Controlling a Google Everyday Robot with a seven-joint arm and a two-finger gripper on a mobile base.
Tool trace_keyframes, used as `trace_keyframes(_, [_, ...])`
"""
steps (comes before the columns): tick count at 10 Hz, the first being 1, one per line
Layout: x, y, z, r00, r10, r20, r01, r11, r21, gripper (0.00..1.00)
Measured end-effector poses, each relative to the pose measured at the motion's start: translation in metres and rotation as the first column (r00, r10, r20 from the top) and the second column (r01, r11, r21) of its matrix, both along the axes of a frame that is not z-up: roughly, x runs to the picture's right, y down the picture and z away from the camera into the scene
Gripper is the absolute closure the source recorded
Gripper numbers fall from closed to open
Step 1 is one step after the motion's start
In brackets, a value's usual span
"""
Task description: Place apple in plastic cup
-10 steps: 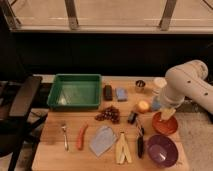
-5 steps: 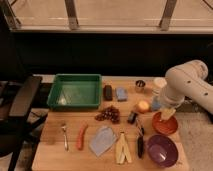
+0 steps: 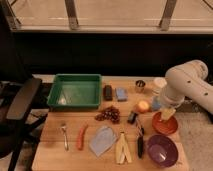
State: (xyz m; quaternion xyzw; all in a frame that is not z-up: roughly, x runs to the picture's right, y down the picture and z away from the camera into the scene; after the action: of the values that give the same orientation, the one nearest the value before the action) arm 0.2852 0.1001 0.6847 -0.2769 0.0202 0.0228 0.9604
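One camera stands high on the near side of the table (image 3: 50,152), tilted down and facing the far window (image 3: 115,12), set back enough to take in the whole top; the pincer (image 3: 167,113) hangs at the right end

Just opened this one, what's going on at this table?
A white robot arm reaches in from the right, and its gripper hangs well above the orange bowl. The apple lies unheld on the wooden table, right beside the pale blue plastic cup, which the arm partly hides. The apple is not yet in the cup.
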Motion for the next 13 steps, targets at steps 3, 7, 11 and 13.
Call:
trace_keyframes(3, [-0.001, -0.002, 0.000, 1.000, -0.010, 0.019, 0.010, 0.9999, 0.006, 0.35])
trace_keyframes(7, [-0.053, -0.023, 0.032, 0.983, -0.063, 0.174, 0.060, 0.9979, 0.025, 0.35])
trace_keyframes(11, [-0.090, -0.011, 0.097, 0.973, -0.106, 0.203, 0.105, 0.9943, 0.013, 0.35])
trace_keyframes(13, [-0.087, -0.010, 0.129, 0.976, -0.100, 0.194, 0.099, 0.9950, 0.014, 0.35])
